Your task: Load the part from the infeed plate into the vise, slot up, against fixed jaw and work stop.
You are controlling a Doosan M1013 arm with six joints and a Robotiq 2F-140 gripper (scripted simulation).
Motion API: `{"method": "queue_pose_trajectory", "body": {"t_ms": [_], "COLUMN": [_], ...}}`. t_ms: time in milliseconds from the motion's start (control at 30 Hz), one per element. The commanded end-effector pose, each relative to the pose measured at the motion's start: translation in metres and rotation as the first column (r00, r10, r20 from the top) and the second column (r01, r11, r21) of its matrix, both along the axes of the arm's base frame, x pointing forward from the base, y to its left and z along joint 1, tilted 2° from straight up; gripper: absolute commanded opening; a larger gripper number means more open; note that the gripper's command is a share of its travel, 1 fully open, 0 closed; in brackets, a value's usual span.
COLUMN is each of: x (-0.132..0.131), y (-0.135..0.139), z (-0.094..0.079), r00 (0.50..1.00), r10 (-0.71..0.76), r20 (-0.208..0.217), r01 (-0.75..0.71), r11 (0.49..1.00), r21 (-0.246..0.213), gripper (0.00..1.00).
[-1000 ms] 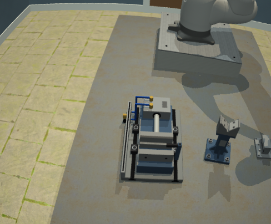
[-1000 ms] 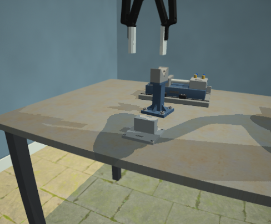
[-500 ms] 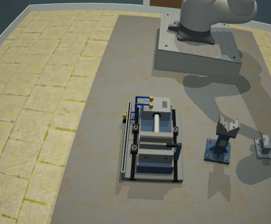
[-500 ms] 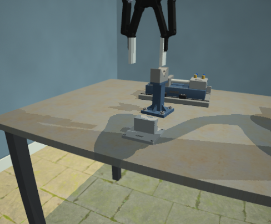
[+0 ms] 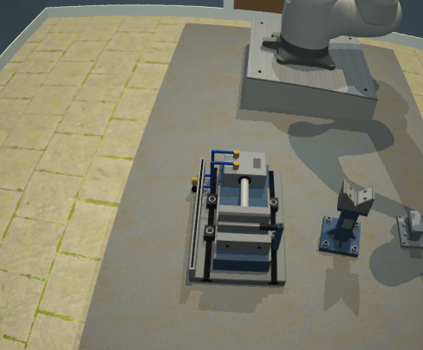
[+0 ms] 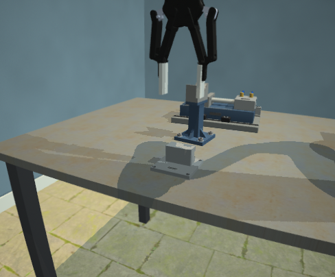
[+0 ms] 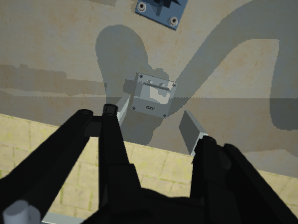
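1. Hanging in the air above the table, the pincer has its two fingers apart, about half open, and nothing is between them.

2. Seen from the wrist view, the block lies below the pincer and a little beyond the finger tips, between the lines of the two fingers. The pincer is well above it and does not touch it.

3. The block is on the small plate, near the front edge of the table in the side view, and at the far right in the top view. In my judgement the task is at its start: the block is not yet picked.

4. Just behind the plate stands the blue V-rest, with nothing in its notch.

5. Further away, to the left in the top view, is the vise. Its jaws stand open and the space between them holds no block. The short stop rod points in from the right end.

6. Left to do, as I judge: to go down, grip the block, bring it to the vise with the slot up, push it against the fixed jaw and the stop, and then lift away free.
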State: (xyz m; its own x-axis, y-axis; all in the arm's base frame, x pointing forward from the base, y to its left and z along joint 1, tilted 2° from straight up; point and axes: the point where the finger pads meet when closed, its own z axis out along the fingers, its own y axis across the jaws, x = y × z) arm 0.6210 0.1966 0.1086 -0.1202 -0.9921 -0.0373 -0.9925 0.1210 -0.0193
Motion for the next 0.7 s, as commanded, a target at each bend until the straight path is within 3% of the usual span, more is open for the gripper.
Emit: {"method": "queue_pose_trajectory", "body": {"t_ms": [0, 667], "x": [-0.001, -0.001], "y": [0.001, 0.003], "z": [-0.013, -0.060], "r00": [1.000, 1.000], "r10": [0.005, 0.005], "r20": [-0.002, -0.002], "r01": [-0.005, -0.005], "r11": [1.000, 1.000], "r21": [0.002, 0.002], "gripper": [0.51, 0.51]}}
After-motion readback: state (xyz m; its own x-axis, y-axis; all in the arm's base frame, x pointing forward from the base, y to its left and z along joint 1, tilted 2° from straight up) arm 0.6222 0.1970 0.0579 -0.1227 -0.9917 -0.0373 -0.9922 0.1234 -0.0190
